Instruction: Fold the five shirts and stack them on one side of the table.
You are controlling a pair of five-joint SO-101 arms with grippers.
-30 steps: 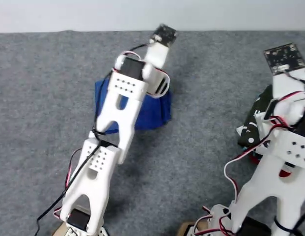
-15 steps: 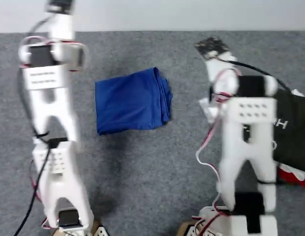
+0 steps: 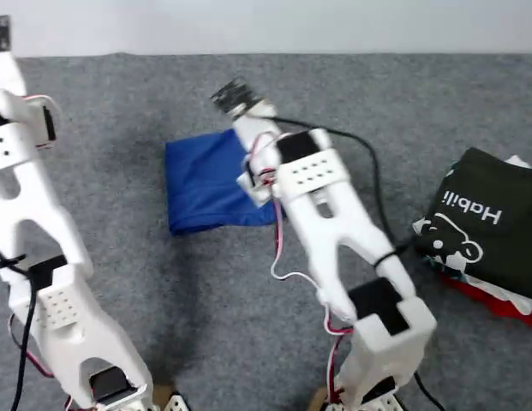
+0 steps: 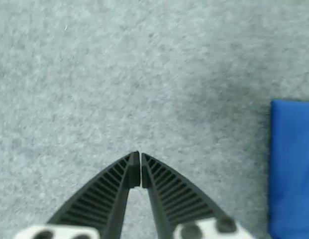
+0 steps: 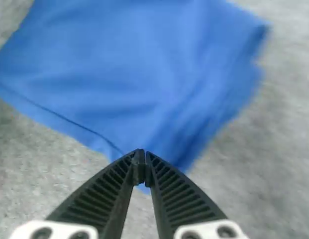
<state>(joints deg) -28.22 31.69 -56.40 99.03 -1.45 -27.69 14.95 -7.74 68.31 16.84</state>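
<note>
A folded blue shirt (image 3: 206,184) lies on the grey carpet in the middle of the table. My right arm (image 3: 308,171) stretches over its right part. The right gripper (image 5: 140,162) is shut and empty, its tips just above the near edge of the blue shirt (image 5: 139,79). My left arm (image 3: 17,163) stands at the far left of the table. The left gripper (image 4: 140,164) is shut with nothing in it, over bare carpet, with the blue shirt (image 4: 292,169) off to one side. A stack of folded shirts sits at the right edge, a dark printed shirt (image 3: 488,214) on top.
Under the dark shirt a red shirt (image 3: 497,304) and a strip of white cloth stick out. The grey carpet (image 3: 163,308) covers the whole table. A white wall (image 3: 334,26) runs along the far edge.
The left arm swung from over the blue shirt to the far left of the table. The right arm swung from the stack at the right edge to over the blue shirt.
</note>
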